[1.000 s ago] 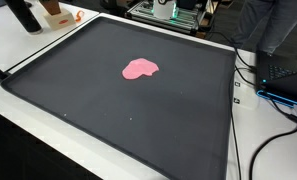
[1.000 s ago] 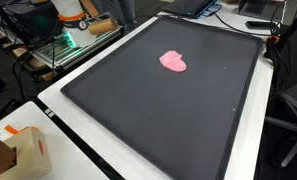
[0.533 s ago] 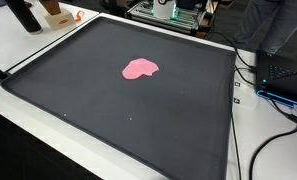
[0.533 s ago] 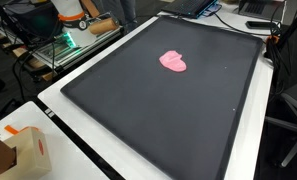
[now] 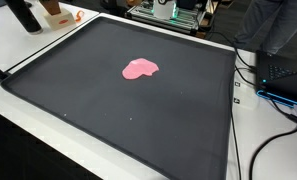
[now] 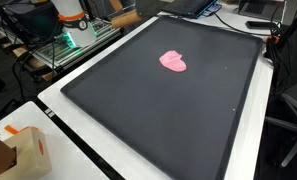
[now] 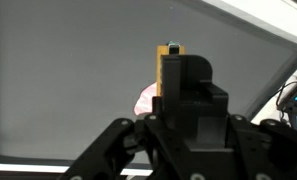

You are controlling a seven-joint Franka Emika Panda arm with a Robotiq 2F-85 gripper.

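The pincer (image 7: 172, 52) hovers above the dark mat (image 7: 68, 80). A pink lump (image 7: 145, 100) peeks out at its 9 o'clock. I cannot tell how far the pincer is open.

Mat (image 5: 138, 115) matt black, smooth; pink lump (image 5: 140, 69) soft-looking, matt; white tabletop (image 5: 18, 50) smooth.

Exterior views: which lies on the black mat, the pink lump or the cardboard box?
The pink lump lies on the mat; the box stands off it.
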